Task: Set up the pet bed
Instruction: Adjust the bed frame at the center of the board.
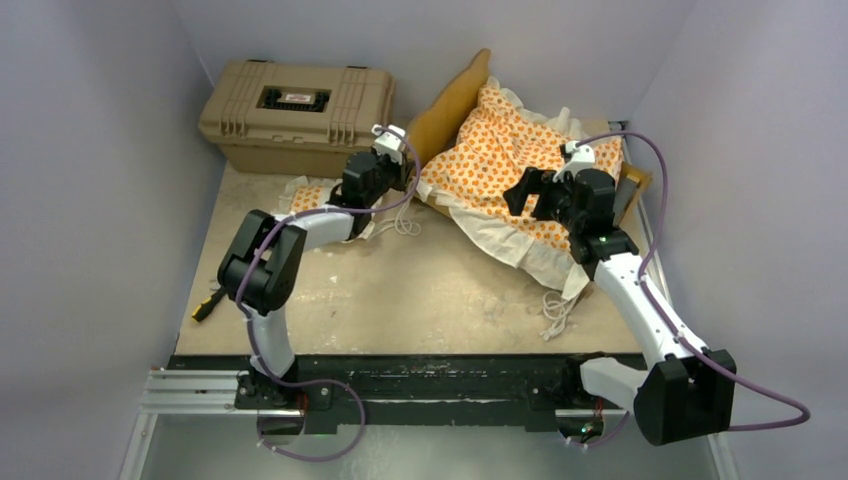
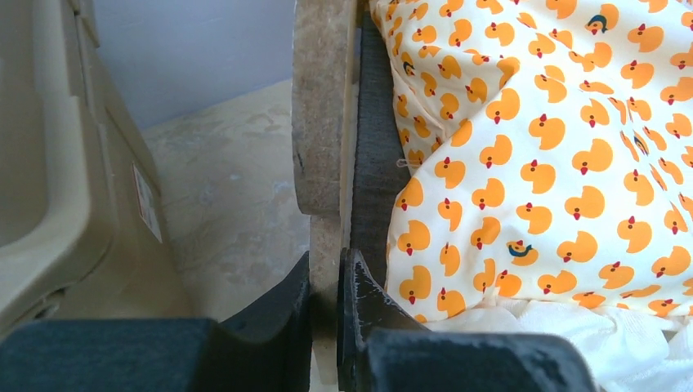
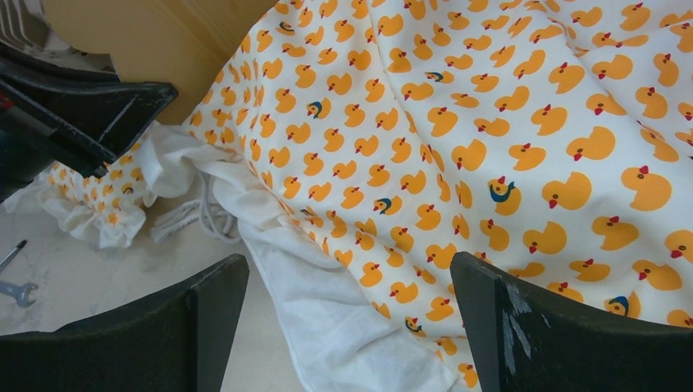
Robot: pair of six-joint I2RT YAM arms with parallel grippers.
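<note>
**A:** Starting at the left — what's where?

**B:** The tan case (image 1: pixel 295 110) sits at the back left and isn't part of the job. Just in front of it the small pillow (image 1: pixel 312 195) lies on the table (image 1: pixel 420 290), under the left arm. The left gripper (image 2: pixel 327 278) is pinched tight on the thin wooden edge of the frame (image 2: pixel 323 106), with the board between its fingers.

**A:** And the mattress?

**B:** The cushion (image 1: pixel 510 160) is draped crookedly over the frame, and its white ruffle spills onto the table in front. The right gripper (image 3: pixel 350 273) hovers over the duck print with its jaws spread wide, holding nothing.

**A:** So the step is seating the cushion?

**B:** I think so. The left should pull the frame round to straighten it. The right should come down on the ruffled edge rather than the puffy middle, catch only the one layer, and draw it toward the frame's near rail so that it settles flat inside.

**A:** Risks?

**B:** Snagging the loose cords under the ruffle, or dragging the frame along with the cushion.
</note>
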